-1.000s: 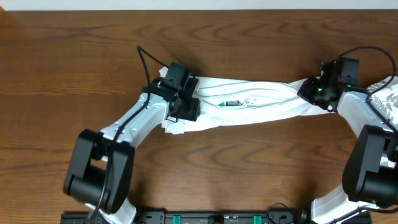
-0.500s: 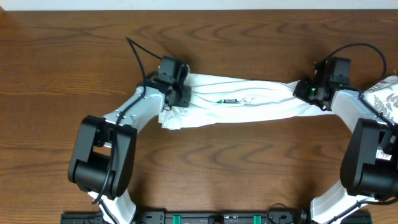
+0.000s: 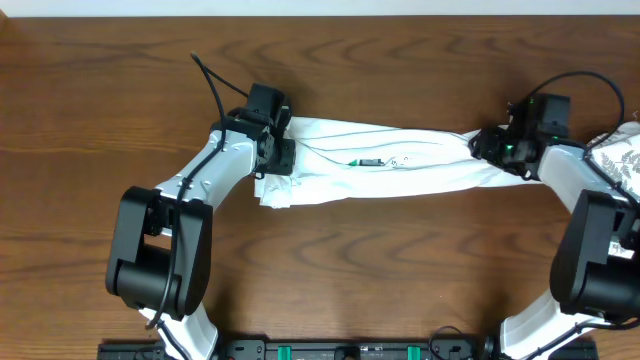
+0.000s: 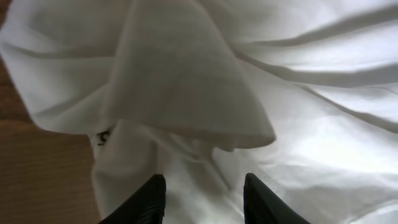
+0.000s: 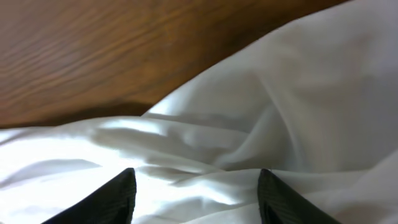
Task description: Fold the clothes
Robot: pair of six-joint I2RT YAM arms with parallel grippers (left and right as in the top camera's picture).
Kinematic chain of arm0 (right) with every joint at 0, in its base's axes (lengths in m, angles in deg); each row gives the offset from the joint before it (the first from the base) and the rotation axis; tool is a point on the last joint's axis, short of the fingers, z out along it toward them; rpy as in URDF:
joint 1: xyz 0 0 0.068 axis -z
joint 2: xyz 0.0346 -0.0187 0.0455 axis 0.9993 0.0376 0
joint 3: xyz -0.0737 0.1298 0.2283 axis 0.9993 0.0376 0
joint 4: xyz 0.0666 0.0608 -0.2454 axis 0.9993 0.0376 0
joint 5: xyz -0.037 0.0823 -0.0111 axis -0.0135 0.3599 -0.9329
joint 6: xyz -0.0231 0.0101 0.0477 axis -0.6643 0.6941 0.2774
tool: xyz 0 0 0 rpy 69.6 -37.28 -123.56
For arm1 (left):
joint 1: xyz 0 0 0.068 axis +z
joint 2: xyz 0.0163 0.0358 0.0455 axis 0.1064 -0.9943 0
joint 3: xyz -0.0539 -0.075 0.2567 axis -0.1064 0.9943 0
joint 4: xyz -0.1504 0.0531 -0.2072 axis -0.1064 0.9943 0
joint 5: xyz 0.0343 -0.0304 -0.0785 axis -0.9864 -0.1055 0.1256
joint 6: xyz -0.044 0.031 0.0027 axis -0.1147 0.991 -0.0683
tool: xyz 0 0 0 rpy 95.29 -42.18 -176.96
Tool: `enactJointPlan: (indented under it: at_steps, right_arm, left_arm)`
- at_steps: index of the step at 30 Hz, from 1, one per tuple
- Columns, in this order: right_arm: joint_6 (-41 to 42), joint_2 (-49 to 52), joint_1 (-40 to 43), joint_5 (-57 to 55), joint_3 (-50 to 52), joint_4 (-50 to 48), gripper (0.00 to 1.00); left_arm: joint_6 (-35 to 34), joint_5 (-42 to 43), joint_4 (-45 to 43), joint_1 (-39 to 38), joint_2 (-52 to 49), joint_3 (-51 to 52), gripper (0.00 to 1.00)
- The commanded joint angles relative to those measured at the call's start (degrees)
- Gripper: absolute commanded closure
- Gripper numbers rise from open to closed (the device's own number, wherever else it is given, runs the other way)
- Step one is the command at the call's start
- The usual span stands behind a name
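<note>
A white garment lies stretched in a long wrinkled band across the wooden table. My left gripper is over its bunched left end. In the left wrist view its jaws stand apart above a raised fold of the cloth, with bunched cloth between them. My right gripper is at the garment's right end. Seen from the right wrist, that gripper is wide open over the creased white fabric.
A small dark tag shows near the middle of the garment. A leaf-patterned cloth lies at the right edge beside my right arm. Bare wood runs along the near and far sides of the garment.
My right gripper has opened and let go of the garment's right end. My left gripper has shifted up and to the left along the left end.
</note>
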Motion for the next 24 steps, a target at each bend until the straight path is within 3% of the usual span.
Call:
enactJointPlan:
  at_steps: [1,7,16,24]
  right_arm:
    - [-4.04,-0.46,2.64,11.19,-0.48,-0.13,0.37]
    - [-6.91,-3.76,4.83,20.98,-0.48,-0.13,0.31]
    - [-5.01,-12.87,4.83,14.73,-0.48,2.58,0.27]
    - [-1.88,-14.62,4.83,2.78,-0.48,9.25,0.21]
  left_arm:
    - [0.09,1.53,0.09,-0.11,0.68,-0.13,0.58]
    - [-0.11,-1.07,-0.13,1.4,-1.64,1.16,0.59]
    - [-4.94,-1.73,0.24,6.67,-9.07,1.16,0.94]
    - [-6.36,-5.11,0.39,14.6,-9.66,1.14,0.94]
